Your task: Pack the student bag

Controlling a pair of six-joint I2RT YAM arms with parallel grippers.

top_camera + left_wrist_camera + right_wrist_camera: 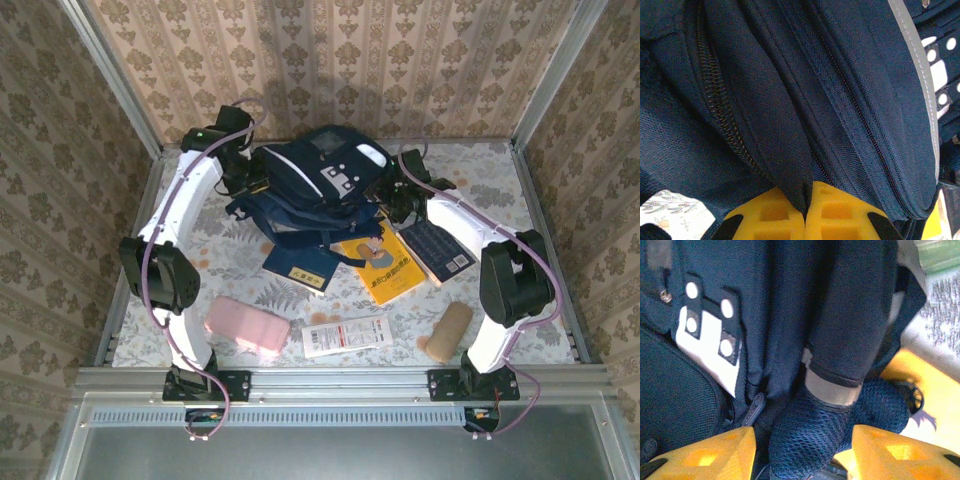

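Fabric of the student bag (pixel 320 175) is pinched between the closed jaws of the left gripper (pixel 807 220), just beside the zip (pixel 720 110), seemingly so that the opening can be held up. The bag is set at the far middle of the table (pixel 480 180), between both arms, its near edge overlapping a yellow book (pixel 385 265). The right gripper (pixel 805 440) is placed with jaws apart on either side of a padded mesh strap (pixel 830 425). A gap is seen on one side, so no firm hold is judged there.
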